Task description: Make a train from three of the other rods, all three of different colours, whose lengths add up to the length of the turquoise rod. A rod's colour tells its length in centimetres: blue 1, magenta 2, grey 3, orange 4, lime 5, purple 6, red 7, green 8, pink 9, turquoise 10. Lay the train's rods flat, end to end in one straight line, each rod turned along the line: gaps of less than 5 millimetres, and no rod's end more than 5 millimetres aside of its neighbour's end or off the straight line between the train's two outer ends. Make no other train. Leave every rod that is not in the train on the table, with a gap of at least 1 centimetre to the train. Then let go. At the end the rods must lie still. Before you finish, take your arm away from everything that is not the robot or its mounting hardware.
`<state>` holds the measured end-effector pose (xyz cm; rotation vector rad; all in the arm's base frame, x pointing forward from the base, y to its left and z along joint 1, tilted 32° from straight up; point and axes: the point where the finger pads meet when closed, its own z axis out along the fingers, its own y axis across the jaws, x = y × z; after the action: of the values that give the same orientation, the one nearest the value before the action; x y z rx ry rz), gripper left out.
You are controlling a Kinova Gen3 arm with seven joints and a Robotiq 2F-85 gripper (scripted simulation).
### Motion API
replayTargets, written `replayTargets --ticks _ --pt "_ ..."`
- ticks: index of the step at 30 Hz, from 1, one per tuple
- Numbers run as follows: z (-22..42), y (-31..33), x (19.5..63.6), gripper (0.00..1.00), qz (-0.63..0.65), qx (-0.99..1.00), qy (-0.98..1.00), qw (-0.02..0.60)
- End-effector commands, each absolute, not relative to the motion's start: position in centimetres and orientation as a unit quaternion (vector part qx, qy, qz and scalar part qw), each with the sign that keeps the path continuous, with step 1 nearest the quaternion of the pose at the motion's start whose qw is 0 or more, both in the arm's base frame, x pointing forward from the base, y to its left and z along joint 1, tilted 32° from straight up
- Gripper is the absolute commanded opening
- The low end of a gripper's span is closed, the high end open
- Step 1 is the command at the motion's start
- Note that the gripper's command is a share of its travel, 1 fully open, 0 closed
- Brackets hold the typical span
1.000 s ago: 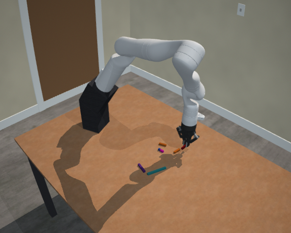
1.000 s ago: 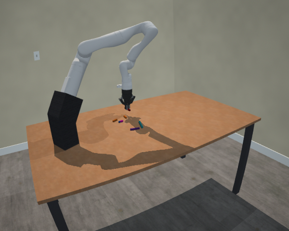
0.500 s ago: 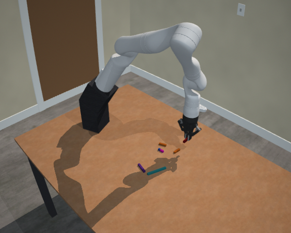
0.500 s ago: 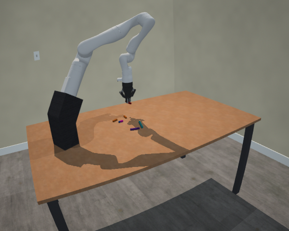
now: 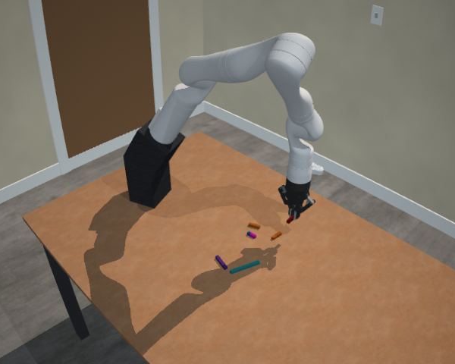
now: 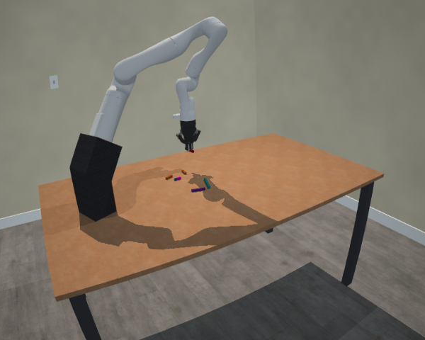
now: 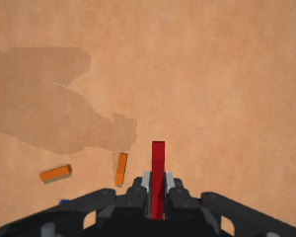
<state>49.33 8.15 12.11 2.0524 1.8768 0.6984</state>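
Note:
My gripper (image 5: 293,215) (image 6: 188,149) (image 7: 157,183) is shut on the red rod (image 5: 290,219) (image 6: 192,151) (image 7: 158,153) and holds it well above the table. A blue rod (image 5: 249,233) (image 6: 175,179) (image 7: 64,201) and a magenta rod (image 5: 252,235) (image 6: 178,178) lie end to end, seemingly touching and roughly in line. The turquoise rod (image 5: 245,266) (image 6: 207,183) lies with one end near an end of the purple rod (image 5: 221,262) (image 6: 197,190), at an angle to it. In the wrist view the gripper hides part of the red rod; magenta, purple and turquoise do not show.
One orange rod (image 5: 254,225) (image 6: 168,177) (image 7: 55,173) lies close beside the blue and magenta pair. Another orange rod (image 5: 276,235) (image 6: 183,171) (image 7: 121,169) lies between that pair and the gripper. The black robot base (image 5: 147,172) (image 6: 95,179) stands at one end of the table.

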Motion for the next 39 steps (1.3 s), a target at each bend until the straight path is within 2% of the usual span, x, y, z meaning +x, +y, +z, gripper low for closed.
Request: replayTargets --ticks 1,19,39 --pt "12.2 8.1 49.3 0.05 0.242 0.710 0.648 0.137" --pt "11.0 7.2 48.5 0.05 0.242 0.762 0.590 0.116" --pt "8.6 4.8 46.1 0.05 0.248 0.892 0.375 0.051"
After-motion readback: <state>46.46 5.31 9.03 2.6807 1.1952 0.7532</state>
